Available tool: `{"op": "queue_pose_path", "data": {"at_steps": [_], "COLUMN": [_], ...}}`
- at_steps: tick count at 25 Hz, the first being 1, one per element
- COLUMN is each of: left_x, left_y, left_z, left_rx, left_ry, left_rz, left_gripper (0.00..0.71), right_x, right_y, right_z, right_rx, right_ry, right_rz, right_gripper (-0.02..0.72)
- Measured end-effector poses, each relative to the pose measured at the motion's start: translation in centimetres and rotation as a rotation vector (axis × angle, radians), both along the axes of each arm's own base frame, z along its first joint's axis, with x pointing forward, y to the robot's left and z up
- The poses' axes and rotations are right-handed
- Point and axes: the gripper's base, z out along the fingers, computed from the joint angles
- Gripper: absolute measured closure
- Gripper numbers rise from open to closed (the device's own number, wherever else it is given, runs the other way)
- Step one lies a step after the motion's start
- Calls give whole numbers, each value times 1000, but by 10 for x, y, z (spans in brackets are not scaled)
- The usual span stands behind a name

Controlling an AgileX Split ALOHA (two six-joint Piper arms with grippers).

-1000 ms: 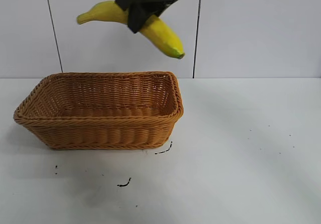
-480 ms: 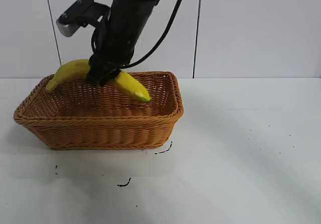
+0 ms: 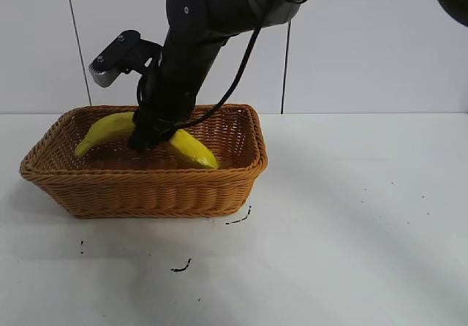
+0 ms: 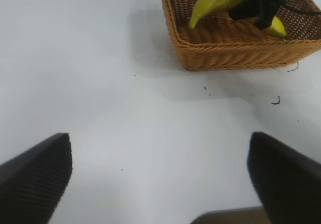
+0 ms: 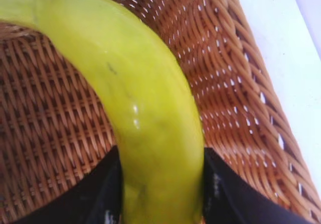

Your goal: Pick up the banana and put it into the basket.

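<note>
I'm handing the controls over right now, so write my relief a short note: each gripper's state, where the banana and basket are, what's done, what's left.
Right gripper: down inside the basket, its fingers against both sides of the banana; whether it has let go cannot be told.
Left gripper: parked well away from the basket, open, empty.
Banana: inside the basket, both ends below the rim line, lying along its length.
Done: banana picked up and brought into the basket.
Left: confirm release, lift the right arm clear without dragging the banana out.
</note>
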Motion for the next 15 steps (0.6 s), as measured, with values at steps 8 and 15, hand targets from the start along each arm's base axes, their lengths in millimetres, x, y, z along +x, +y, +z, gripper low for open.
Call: {"op": "queue_pose_path", "data": {"at_steps": [8,15], "left_x": [0,0], "left_y": [0,0], "left_z": [0,0], "left_rx": [0,0], "left_ry": [0,0], "left_rz": [0,0], "left_gripper": [20,20], "right_x": [-16,2], "right_y": [-25,-107], "right_z": [91,131], "right_rx": [148,198], "right_ry": [85,208], "right_rz": [-299,-603], "right_gripper": [12,12]}}
